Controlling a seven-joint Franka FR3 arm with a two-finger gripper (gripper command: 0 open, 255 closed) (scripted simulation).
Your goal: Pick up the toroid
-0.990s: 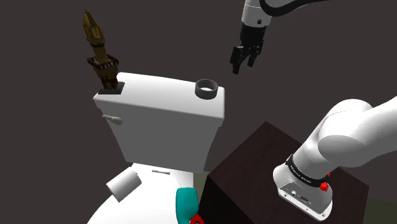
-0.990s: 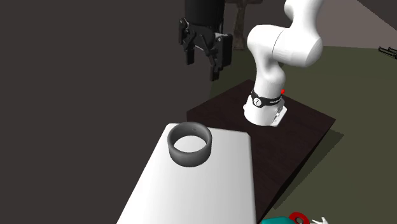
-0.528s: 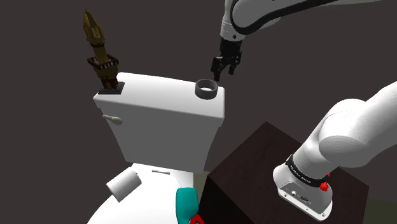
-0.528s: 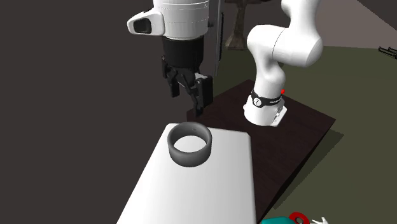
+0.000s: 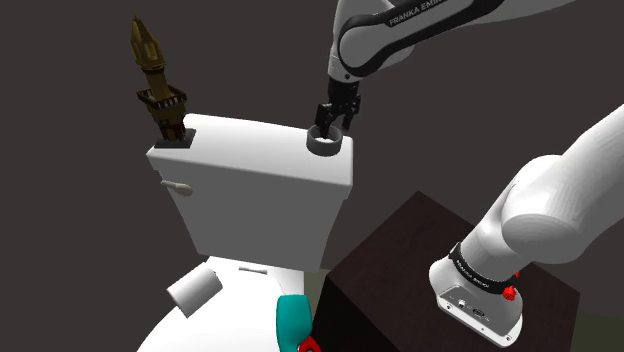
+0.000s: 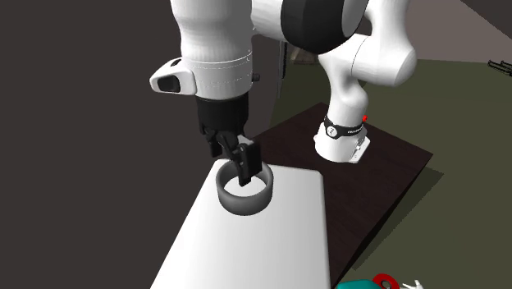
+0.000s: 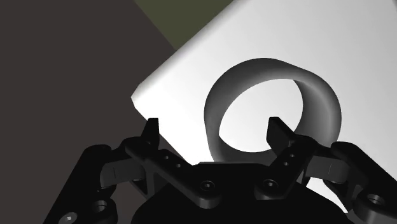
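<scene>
The step in hand is the approach for the grasp. The grey toroid [image 5: 326, 143] lies flat on top of a white cistern [image 5: 250, 175], close to the corner at the shoulder view's right. The hand [image 5: 331, 118] hangs right over it, pointing down, with its tips about level with the ring's upper rim. The hand is open to a moderate spread and has hold of nothing.

The wrist view shows how the two black fingers [image 7: 278, 133] stand to the ring. One appears to sit over the hole and the other outside the ring, with the band's near side between them. Neither clearly touches it.

As I judge it, the next move is a short drop to bring the fingers beside the band, then a close across that wall and a straight lift. The ring is near the lid's edge, so a sideways nudge could push it off.

The shoulder view gives the ring's place on the cistern and shows a brown tower-shaped figure [image 5: 155, 80] standing well apart at the far left end. The second exterior view shows best how low the tips are over the rim.
</scene>
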